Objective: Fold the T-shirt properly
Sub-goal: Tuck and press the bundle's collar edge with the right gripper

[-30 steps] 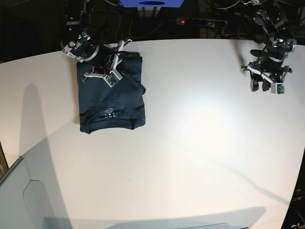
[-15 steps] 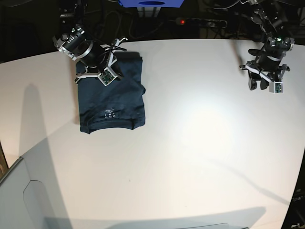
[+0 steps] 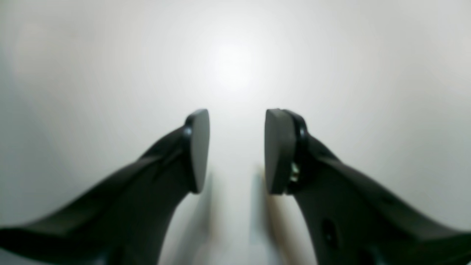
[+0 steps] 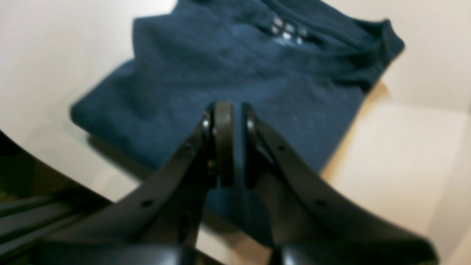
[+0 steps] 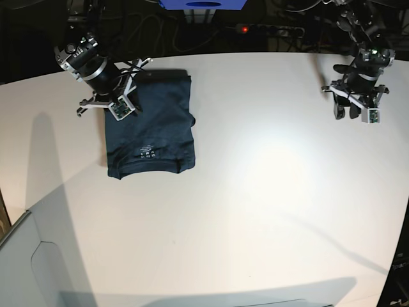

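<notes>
The T-shirt (image 5: 150, 128) lies folded into a compact dark blue rectangle on the white table (image 5: 275, 192), back left in the base view, its small white label (image 5: 147, 153) facing up. My right gripper (image 5: 120, 97) hovers at the shirt's far left corner, shut and holding nothing. In the right wrist view its fingertips (image 4: 230, 110) hang above the T-shirt (image 4: 294, 84), apart from the cloth. My left gripper (image 5: 346, 114) is far off at the table's back right. It is open, and the left wrist view shows only bare table between its fingertips (image 3: 237, 117).
Behind the table's far edge are a power strip with a red light (image 5: 243, 28), cables and a blue object (image 5: 203, 4). A grey box edge (image 5: 25, 256) stands at the front left corner.
My right gripper has risen and moved to the left near the T-shirt's far edge, leaving that edge lying flat. The left arm has barely shifted.
</notes>
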`<state>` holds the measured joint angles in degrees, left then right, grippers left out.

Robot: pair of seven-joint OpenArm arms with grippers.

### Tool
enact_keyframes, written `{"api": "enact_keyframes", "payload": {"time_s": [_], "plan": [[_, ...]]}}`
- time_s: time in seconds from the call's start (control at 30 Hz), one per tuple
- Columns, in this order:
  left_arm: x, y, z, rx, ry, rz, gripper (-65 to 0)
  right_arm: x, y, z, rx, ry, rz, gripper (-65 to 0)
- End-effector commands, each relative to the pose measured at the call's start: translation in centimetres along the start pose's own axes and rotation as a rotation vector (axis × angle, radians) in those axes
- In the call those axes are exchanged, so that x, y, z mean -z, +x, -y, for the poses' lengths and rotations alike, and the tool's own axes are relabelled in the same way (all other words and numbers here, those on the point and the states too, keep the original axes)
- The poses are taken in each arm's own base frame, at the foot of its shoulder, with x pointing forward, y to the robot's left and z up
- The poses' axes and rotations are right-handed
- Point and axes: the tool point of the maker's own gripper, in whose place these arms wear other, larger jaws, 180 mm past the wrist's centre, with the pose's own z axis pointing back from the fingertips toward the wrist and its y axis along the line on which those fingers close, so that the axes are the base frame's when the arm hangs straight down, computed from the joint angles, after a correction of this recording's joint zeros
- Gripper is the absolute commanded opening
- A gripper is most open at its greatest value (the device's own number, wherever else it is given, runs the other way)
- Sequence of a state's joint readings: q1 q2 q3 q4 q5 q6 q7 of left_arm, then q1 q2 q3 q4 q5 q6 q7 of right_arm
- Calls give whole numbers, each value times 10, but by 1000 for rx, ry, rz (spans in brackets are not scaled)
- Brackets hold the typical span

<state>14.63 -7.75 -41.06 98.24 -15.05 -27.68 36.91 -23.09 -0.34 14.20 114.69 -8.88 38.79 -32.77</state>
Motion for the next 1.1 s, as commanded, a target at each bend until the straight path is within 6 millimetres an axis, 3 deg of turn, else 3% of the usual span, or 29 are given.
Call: {"api": "enact_keyframes", "payload": {"time_s": [0.0, 0.37, 0.7, 0.93, 1.07], "plan": [[-3, 13, -3, 15, 4, 44, -412, -5, 6, 5, -14, -6, 29, -635], [-3, 12, 0, 16, -3, 42, -412, 10, -67, 29, 158, -36, -121, -635], [-4, 8, -1, 16, -3, 32, -412, -13, -42, 41, 162, -92, -15, -635], [-5, 5, -1, 17, -3, 24, -412, -17, -43, 40, 159, -96, -19, -635], [-6, 4, -1, 17, -3, 21, -412, -24, -50, 53, 171, -139, -29, -635]]}}
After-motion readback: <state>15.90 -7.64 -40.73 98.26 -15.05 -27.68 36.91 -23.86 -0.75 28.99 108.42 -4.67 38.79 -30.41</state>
